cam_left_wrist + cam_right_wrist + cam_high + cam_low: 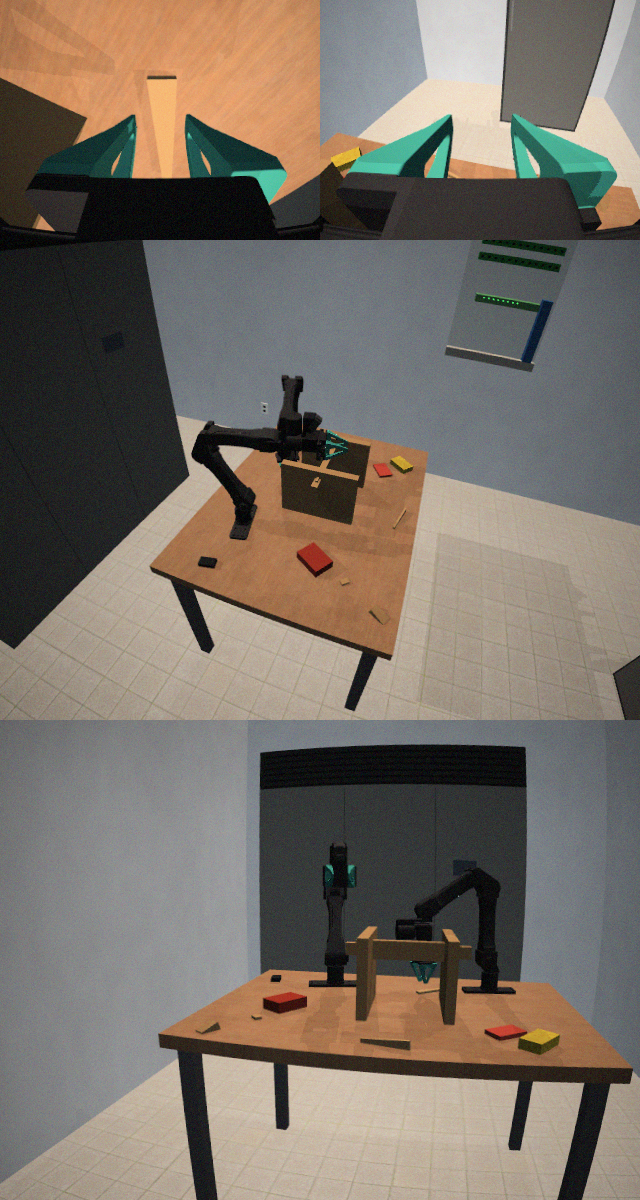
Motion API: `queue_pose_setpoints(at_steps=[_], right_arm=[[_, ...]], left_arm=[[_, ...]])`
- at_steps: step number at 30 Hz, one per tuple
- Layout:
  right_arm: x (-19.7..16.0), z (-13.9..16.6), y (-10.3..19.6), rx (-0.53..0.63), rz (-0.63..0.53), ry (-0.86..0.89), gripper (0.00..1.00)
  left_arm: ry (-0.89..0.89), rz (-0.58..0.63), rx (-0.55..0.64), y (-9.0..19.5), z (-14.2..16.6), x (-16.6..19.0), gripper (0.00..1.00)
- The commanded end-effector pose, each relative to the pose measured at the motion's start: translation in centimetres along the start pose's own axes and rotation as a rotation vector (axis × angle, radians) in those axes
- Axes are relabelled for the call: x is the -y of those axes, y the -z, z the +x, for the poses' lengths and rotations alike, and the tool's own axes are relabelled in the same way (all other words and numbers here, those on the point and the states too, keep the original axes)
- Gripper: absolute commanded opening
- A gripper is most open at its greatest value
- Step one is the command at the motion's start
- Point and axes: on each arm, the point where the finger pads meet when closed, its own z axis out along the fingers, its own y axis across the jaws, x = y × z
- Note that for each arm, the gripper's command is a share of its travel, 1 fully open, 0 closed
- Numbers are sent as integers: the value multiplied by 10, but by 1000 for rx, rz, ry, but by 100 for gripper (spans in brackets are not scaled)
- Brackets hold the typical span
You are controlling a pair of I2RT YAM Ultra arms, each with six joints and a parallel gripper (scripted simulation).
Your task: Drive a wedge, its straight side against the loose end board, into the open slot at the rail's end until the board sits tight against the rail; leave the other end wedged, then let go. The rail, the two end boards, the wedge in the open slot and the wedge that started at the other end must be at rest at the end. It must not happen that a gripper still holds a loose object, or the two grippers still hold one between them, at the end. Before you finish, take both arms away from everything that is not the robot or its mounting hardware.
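My left gripper (423, 980) (160, 121) is open and empty, pointing down a little above a long tapered wedge (428, 990) (162, 95) lying behind the frame. The wedge shows between the fingers in the left wrist view. My right gripper (345, 447) (481, 121) is open and empty, held high above the table. A rail (408, 949) joins two upright boards (317, 498) (448, 983), its ends poking through both. Whether the rail's end slots hold a wedge is too small to tell. Another long wedge (399, 518) (385, 1043) lies in front of the frame.
A thick red block (314, 558) (284, 1002), a small wood piece (344, 581) and a short wedge (379, 615) (209, 1027) lie on one side. A flat red block (505, 1032) and a yellow block (539, 1040) (346, 157) lie on the other. A black item (207, 561) lies near a corner.
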Motion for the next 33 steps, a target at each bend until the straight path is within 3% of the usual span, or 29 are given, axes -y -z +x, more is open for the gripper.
queue_pose_setpoints(at_steps=[1, 9, 12, 14, 19, 23, 31, 32, 33], right_arm=[[0, -23, 4, 52, 4, 4, 45], [0, -23, 4, 52, 4, 4, 45], [0, -23, 4, 52, 4, 4, 45], [0, -23, 4, 52, 4, 4, 45], [0, -23, 4, 52, 4, 4, 45], [0, -23, 4, 52, 4, 4, 45], [0, -23, 4, 52, 4, 4, 45], [0, -23, 4, 52, 4, 4, 45], [0, -23, 4, 52, 4, 4, 45]], left_arm=[[-3, 9, 52, 0, -11, 3, 37], [0, 3, 34, -19, -8, 2, 37], [-1, 7, 47, -11, -10, 3, 37], [1, -2, 18, -28, -5, 1, 37], [3, 12, 61, -25, -13, 4, 37], [3, 2, 29, -40, -7, 2, 37], [3, 24, 101, -19, -25, 7, 37], [3, 25, 101, -19, -25, 7, 2], [2, 25, 101, -19, -25, 7, 2]])
